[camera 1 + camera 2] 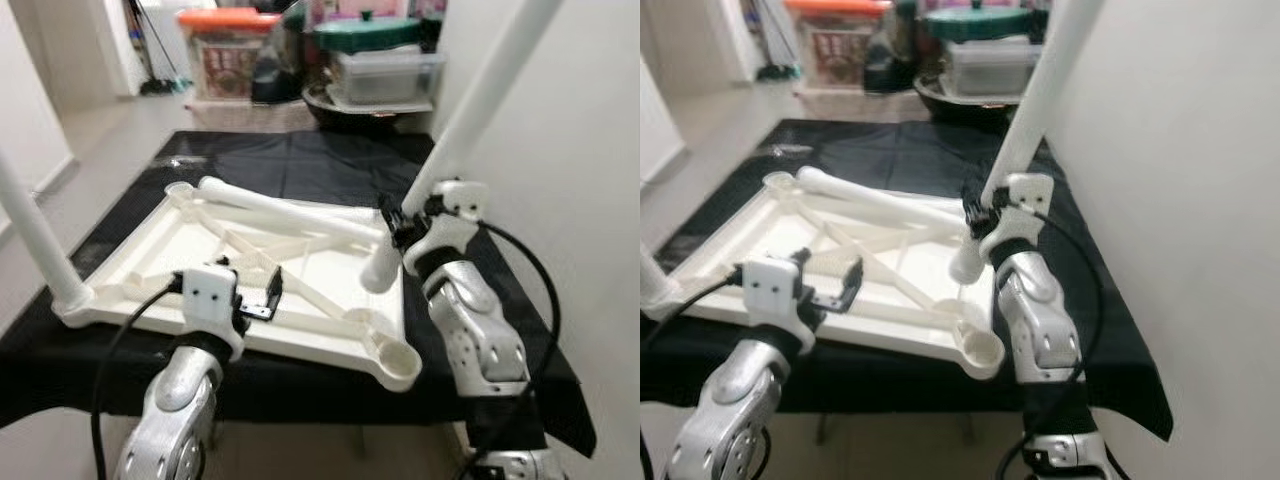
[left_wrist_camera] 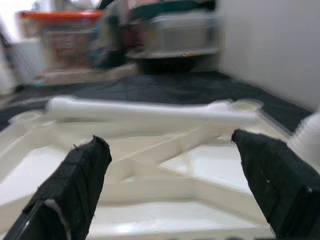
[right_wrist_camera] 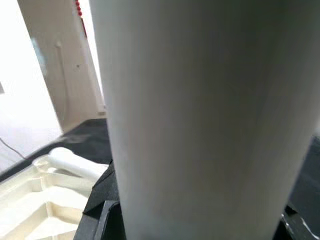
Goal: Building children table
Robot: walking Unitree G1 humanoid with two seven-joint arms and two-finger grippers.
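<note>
Tabletop [image 1: 180, 245] lies inverted on black cloth [image 1: 300, 160]. One leg [image 1: 35, 235] stands seated at 8 o'clock corner; spare leg [image 1: 280, 208] lies across the ribs. Right gripper [image 1: 405, 222] is clamped on tilted leg [image 1: 470, 110] at 3 o'clock, seemingly unseated. Left gripper [image 1: 255, 290] hovers spread wide, empty. Judged under half done.

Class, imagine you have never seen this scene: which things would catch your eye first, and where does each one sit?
The white tabletop lies upside down on the black cloth. One leg stands in its near left corner and a loose leg lies across its far side. The right tool grips another leg at a slant by the tabletop's right edge, while the left tool hovers open over the near edge.
</note>
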